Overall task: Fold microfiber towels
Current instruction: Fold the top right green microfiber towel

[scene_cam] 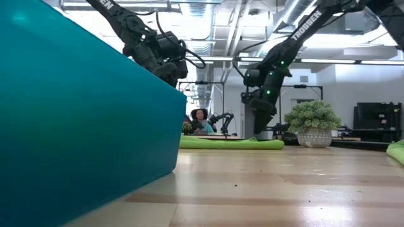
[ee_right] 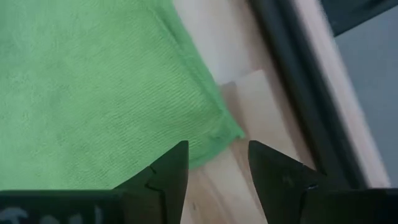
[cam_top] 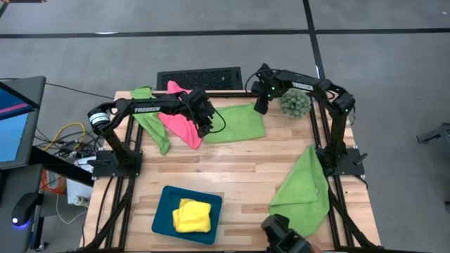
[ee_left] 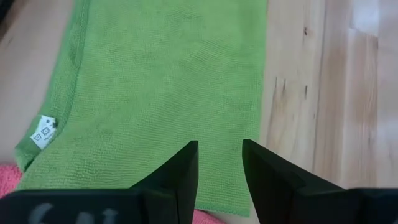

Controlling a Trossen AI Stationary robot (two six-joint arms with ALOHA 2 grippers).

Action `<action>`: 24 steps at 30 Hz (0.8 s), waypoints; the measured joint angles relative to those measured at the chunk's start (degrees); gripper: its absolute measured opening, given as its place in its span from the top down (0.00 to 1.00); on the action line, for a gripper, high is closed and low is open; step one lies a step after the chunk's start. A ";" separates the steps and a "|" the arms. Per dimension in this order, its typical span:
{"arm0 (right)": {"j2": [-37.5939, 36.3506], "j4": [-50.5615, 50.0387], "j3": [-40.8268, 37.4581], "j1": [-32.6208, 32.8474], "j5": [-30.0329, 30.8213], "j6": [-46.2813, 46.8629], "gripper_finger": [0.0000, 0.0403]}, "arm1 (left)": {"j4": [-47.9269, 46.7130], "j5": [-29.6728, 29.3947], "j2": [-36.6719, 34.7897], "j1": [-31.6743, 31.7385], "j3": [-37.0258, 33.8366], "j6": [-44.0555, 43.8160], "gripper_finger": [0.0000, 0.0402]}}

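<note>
Two grippers, left (ee_left: 219, 165) and right (ee_right: 217, 163), are held open above the spread green towel (cam_top: 235, 124); soft and limp, it is best pinched at corners.

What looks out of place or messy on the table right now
A lime green towel lies near the table's right edge. A pink towel lies crumpled over another green one at the back left. The flat green towel and the yellow one in the teal tray look tidy.
</note>
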 joint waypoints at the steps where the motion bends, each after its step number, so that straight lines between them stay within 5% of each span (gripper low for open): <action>1: 0.54 -0.35 0.33 0.20 -0.09 -0.27 0.53 | 0.03 -0.11 0.07 0.01 0.01 0.18 0.71; 17: 1.52 0.82 0.92 -0.40 0.50 -0.90 0.73 | 0.63 0.47 2.84 -0.30 0.02 -0.42 0.71; 24: 1.52 2.01 0.92 -0.32 0.37 -1.67 0.74 | 0.56 0.40 2.84 -0.30 0.02 -0.51 0.71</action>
